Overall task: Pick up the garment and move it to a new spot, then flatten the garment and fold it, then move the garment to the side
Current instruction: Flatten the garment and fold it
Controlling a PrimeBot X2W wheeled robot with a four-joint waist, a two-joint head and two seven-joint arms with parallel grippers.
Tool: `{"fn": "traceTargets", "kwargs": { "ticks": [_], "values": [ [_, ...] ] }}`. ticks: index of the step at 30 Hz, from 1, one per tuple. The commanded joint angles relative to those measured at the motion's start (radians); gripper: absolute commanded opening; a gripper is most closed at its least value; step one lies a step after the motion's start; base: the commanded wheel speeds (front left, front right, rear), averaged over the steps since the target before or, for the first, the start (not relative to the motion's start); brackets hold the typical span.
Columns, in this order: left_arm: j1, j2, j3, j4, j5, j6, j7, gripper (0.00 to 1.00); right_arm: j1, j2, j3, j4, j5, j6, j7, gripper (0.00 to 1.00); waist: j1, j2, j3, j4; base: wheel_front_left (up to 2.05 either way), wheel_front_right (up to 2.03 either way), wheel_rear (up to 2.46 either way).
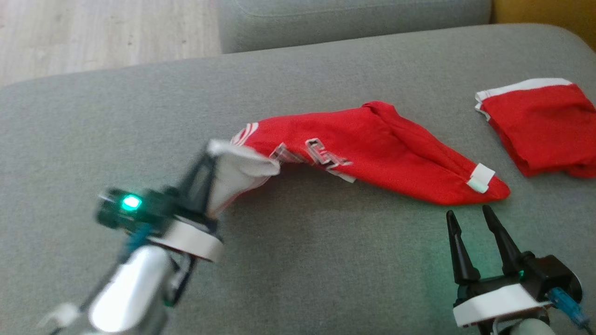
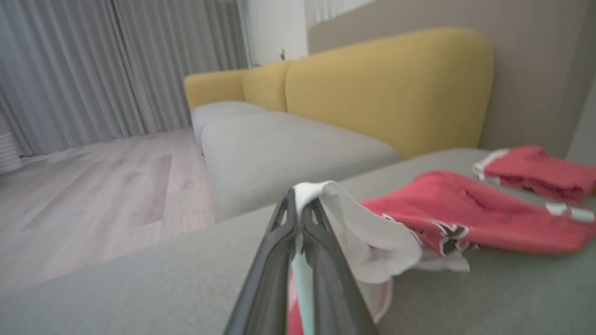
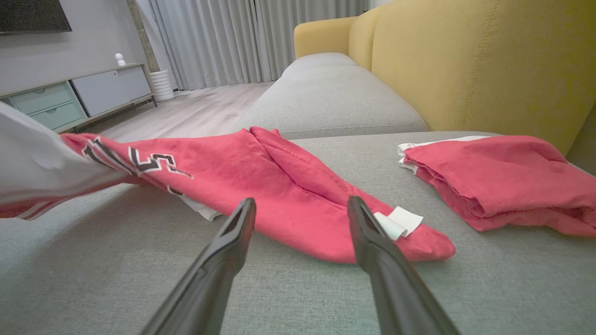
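Grey sofa cushion (image 1: 298, 260) carries the red garment (image 1: 372, 144) across its middle. Left gripper (image 1: 209, 156) reaches in from the lower left, jaws clamped on the garment's raised white edge. Right gripper (image 1: 468, 211) sits just beside the other end, jaws wide.

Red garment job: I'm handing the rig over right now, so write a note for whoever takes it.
Left hand: shut on the white hem of the garment, that end raised off the grey cushion.
Right hand: open, empty, just short of the garment's tagged end.
Folded red cloth lies apart, to the right.
Done: grasp. Left: move, flatten, fold, set aside.
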Motion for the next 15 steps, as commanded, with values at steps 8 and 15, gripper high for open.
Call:
{"fn": "traceTargets", "kwargs": {
  "ticks": [8,15],
  "values": [
    [-0.025,0.146,0.196,-0.434,-0.099,0.04,0.059,0.0,-0.004,0.001,0.026,-0.025,0.002,-0.001,-0.011,1.0,0.0,0.0,-0.018,0.02,0.0,0.0,0.0],
    [0.017,0.242,0.278,-0.533,-0.15,0.066,0.164,0.0,-0.014,-0.01,0.024,-0.006,-0.002,-0.001,-0.011,1.0,0.0,0.0,-0.017,0.017,0.0,0.0,0.0]
  ]
}}
